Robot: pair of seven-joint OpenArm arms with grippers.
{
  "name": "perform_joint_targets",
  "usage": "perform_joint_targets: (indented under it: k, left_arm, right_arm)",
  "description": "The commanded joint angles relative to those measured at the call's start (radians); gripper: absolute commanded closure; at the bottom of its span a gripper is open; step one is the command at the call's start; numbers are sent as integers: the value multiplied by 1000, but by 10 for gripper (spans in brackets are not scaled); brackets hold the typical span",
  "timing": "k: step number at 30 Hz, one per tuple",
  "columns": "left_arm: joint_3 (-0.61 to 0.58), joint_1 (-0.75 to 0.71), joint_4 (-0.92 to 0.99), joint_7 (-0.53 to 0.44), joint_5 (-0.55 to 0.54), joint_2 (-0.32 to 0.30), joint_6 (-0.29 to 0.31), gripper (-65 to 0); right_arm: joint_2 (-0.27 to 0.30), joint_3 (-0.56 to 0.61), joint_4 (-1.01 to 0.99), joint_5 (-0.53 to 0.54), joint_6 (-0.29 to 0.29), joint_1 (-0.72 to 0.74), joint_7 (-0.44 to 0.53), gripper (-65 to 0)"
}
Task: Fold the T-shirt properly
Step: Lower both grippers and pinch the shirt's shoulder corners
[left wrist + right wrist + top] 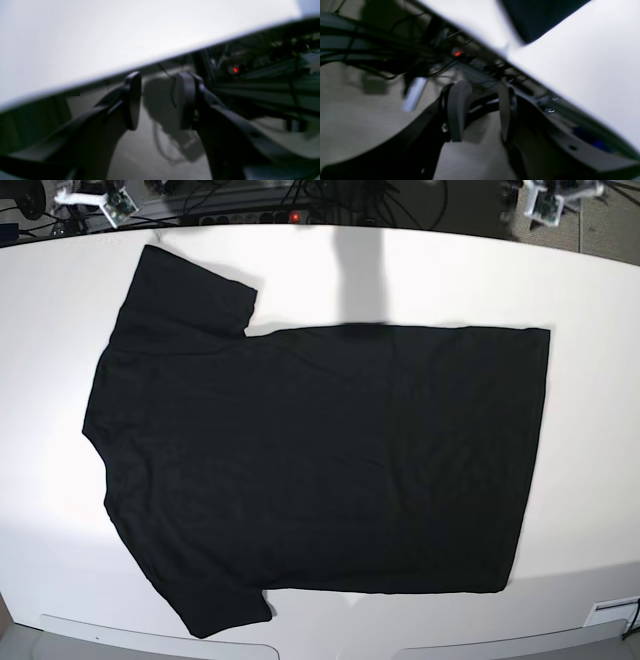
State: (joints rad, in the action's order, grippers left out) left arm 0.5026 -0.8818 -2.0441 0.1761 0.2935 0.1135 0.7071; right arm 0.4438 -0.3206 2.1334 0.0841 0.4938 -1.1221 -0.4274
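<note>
The black T-shirt [320,460] lies flat on the white table [590,290] in the base view, plain side up. Its sleeves are at the left and its hem at the right. No print shows. My left gripper [158,100] is open and empty, out past the table's edge over the floor. My right gripper [481,111] is open and empty, also off the table's edge. A dark corner of the T-shirt [537,17] shows on the table in the right wrist view. Both wrist views are blurred.
Cables and a power strip with a red light [295,217] lie behind the table's far edge. Arm parts show at the top left [95,200] and top right [550,200] corners. A white label [612,615] sits at the front right.
</note>
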Motion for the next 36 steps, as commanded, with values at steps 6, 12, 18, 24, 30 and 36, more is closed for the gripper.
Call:
perform_joint_targets:
  k: [6, 12, 18, 24, 30, 36]
  left_arm:
    - [-95, 87, -18, -40, 92, -171, -9, -232]
    - [-234, 161, -16, -166, 356, -399, -9, -232]
    - [-336, 244, 52, -170, 425, -484, -9, -233]
    - [-398, 399, 223, -170, 447, -531, -9, -233]
    - [-474, 499, 357, -174, 446, -613, -9, -233]
    - [-537, 591, 497, -177, 439, -630, -9, -233]
  right_arm:
    - [5, -6, 22, -112, 37, 100, 11, -227]
    - [5, -6, 22, -111, 60, 164, 3, -227]
    - [4, -6, 22, -107, 59, 166, -9, -227]
    - [2, -6, 22, -107, 58, 166, -45, -227]
    - [2, -6, 22, -107, 13, 166, -71, -227]
    - [2, -6, 22, -107, -46, 166, -72, -227]
